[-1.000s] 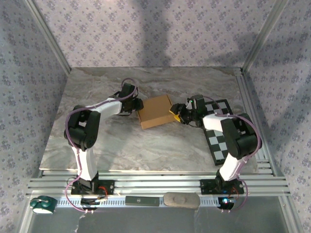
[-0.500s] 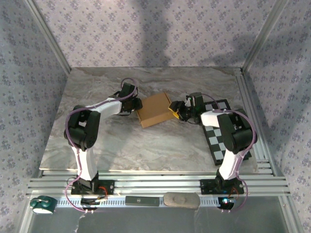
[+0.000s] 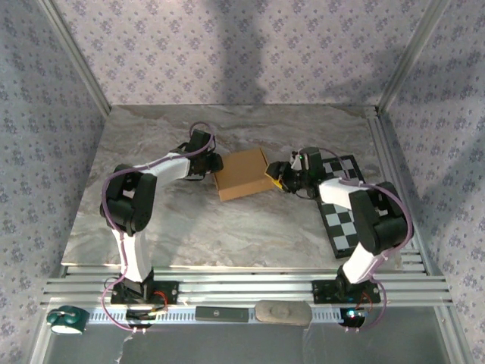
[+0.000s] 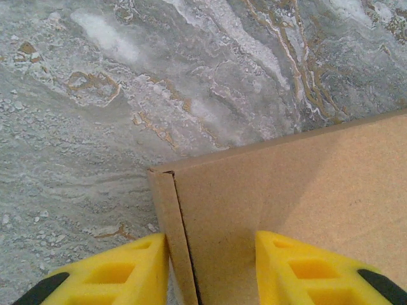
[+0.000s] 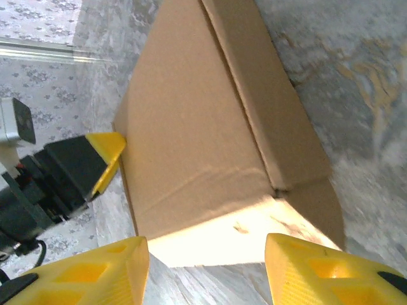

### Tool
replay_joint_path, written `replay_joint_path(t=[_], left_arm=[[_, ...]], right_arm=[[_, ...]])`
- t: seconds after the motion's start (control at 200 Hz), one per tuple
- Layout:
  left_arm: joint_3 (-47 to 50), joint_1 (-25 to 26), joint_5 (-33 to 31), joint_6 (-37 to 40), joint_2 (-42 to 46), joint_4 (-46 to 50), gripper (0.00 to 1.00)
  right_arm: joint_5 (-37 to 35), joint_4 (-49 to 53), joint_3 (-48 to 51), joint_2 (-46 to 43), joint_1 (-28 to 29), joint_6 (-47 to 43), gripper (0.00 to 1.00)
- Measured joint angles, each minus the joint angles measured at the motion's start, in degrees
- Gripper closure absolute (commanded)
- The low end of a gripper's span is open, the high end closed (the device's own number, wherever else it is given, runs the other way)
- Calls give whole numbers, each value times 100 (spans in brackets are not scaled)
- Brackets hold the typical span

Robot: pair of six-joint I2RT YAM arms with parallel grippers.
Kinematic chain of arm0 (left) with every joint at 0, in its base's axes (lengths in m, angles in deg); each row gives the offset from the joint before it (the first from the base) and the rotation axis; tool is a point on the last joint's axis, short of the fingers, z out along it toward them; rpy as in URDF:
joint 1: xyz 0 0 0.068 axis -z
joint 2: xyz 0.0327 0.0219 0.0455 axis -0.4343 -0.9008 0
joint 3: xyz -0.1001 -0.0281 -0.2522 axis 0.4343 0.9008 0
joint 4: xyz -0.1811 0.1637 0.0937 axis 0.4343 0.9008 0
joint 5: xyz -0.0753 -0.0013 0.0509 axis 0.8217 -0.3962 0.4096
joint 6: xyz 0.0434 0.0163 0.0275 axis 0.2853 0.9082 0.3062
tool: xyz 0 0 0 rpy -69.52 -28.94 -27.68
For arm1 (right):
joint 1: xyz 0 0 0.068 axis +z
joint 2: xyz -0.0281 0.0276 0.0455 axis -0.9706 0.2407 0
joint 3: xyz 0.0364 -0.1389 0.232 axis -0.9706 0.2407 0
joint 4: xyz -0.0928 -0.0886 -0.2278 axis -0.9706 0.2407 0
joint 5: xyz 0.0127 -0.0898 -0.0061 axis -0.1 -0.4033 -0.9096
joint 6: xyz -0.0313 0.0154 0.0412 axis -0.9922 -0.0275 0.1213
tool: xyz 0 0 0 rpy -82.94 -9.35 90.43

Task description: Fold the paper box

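The paper box [image 3: 242, 174] is a closed, shallow tan cardboard box lying flat in the middle of the marble table. My left gripper [image 3: 215, 163] is at its left end. In the left wrist view the jaws [image 4: 211, 240] straddle a corner of the box [image 4: 286, 184]: one yellow finger [image 4: 130, 267] lies against the side wall, the other [image 4: 311, 270] over the top panel. My right gripper [image 3: 274, 176] stands open at the box's right end. In the right wrist view the box [image 5: 191, 127] lies just ahead of the right gripper [image 5: 205, 244], with bare table between the jaws. A left fingertip [image 5: 108, 149] touches the far edge.
A black-and-white checkered board [image 3: 345, 216] lies flat under the right arm at the table's right side. Patterned walls close in the back and both sides. Aluminium rails [image 3: 242, 287] run along the near edge. Open marble [image 3: 227, 231] lies in front of the box.
The right arm's elbow has swung outward to the right while its gripper stayed at the box's end. The box is in about the same place. The left arm has held still.
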Motion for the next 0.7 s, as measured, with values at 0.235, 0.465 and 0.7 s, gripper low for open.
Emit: replay_joint_path(t=[0.235,0.465,0.7], left_arm=[[0,-2,0,2,0,0,62],[0,-2,13,22,0,0,62],[-35,-4,13,76,-2,66,62]], right_arm=[[74,-138,262,103,31,118,47],[109,-203,74,431,37,155,47],[221,-192,-337,883,-66,127,48]])
